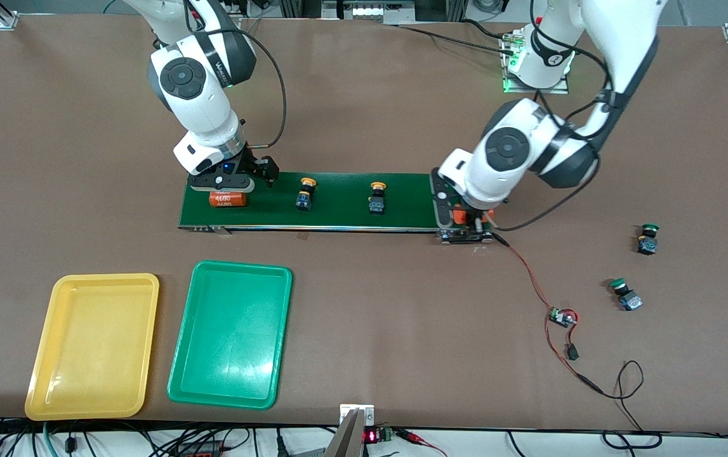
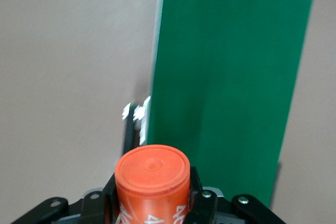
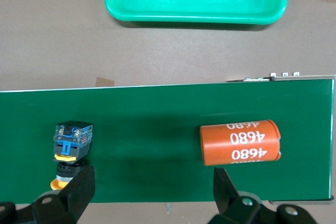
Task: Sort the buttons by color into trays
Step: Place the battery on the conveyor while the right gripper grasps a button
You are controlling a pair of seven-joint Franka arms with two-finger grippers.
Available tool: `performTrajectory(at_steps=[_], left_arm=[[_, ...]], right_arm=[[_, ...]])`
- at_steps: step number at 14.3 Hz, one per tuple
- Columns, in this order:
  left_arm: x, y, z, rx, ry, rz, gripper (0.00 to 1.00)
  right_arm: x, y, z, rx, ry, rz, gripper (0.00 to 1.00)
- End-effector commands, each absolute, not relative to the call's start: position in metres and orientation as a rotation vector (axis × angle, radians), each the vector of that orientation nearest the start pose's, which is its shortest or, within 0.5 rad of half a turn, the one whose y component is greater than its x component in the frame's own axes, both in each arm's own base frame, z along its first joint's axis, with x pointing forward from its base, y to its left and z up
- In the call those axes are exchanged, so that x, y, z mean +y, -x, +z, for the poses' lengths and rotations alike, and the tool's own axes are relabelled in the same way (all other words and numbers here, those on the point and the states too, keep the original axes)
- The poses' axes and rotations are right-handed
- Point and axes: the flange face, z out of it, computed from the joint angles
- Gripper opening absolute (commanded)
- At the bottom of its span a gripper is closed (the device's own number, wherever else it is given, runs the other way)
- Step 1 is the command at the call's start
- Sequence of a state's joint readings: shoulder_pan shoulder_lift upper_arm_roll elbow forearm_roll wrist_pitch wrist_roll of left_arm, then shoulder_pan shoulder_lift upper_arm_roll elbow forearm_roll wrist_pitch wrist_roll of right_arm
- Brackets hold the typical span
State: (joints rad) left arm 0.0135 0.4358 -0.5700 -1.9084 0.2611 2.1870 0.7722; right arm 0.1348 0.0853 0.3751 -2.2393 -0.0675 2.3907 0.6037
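Nothing is sorted yet: the yellow tray (image 1: 52, 355) and green tray (image 1: 237, 397), low in the frame, hold nothing. Two yellow buttons (image 1: 306, 193) lie on the belt (image 1: 344, 212) at mid-frame. Two green buttons (image 1: 625, 294) lie on the counter (image 1: 402, 317) toward my left arm's end. My left gripper (image 1: 465, 223), at the belt's end, has its jaws clamped on an orange cylinder (image 2: 152, 182). My right gripper (image 1: 230, 185) hangs, jaws wide, over a second orange cylinder (image 1: 227, 199).

"4680" in white, repeated 3x on orange cylinder (image 3: 240, 142) lying on belt (image 3: 157, 108)
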Motion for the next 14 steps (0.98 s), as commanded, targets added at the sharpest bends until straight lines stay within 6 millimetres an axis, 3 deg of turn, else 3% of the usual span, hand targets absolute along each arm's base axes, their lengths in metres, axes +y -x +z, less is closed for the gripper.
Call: performTrajectory(at_steps=[1, 3, 9, 10, 11, 12, 14], left_arm=[[-0.328, -0.524, 0.288, 2.210, 2.302, 0.132, 0.12], [-0.343, -0.514, 0.285, 2.242, 2.274, 0.140, 0.12], [-0.344, -0.504, 0.265, 2.276, 2.202, 0.192, 0.22], [-0.343, -0.503, 0.263, 2.276, 2.203, 0.199, 0.30], [-0.342, -0.503, 0.262, 2.275, 2.204, 0.202, 0.62], [-0.341, -0.501, 0.259, 2.279, 2.195, 0.218, 1.00], [-0.341, -0.501, 0.264, 2.274, 2.192, 0.206, 1.00]], right_arm=[[0.268, -0.476, 0.340, 0.064, 3.110, -0.146, 1.00], [0.268, -0.477, 0.337, 0.064, 3.105, -0.145, 1.00], [0.272, -0.481, 0.321, 0.039, 3.083, -0.153, 1.00], [0.272, -0.482, 0.320, 0.041, 3.080, -0.156, 1.00], [0.272, -0.482, 0.317, 0.041, 3.077, -0.154, 1.00], [0.273, -0.483, 0.315, 0.039, 3.072, -0.158, 1.00], [0.273, -0.484, 0.312, 0.037, 3.069, -0.157, 1.00]])
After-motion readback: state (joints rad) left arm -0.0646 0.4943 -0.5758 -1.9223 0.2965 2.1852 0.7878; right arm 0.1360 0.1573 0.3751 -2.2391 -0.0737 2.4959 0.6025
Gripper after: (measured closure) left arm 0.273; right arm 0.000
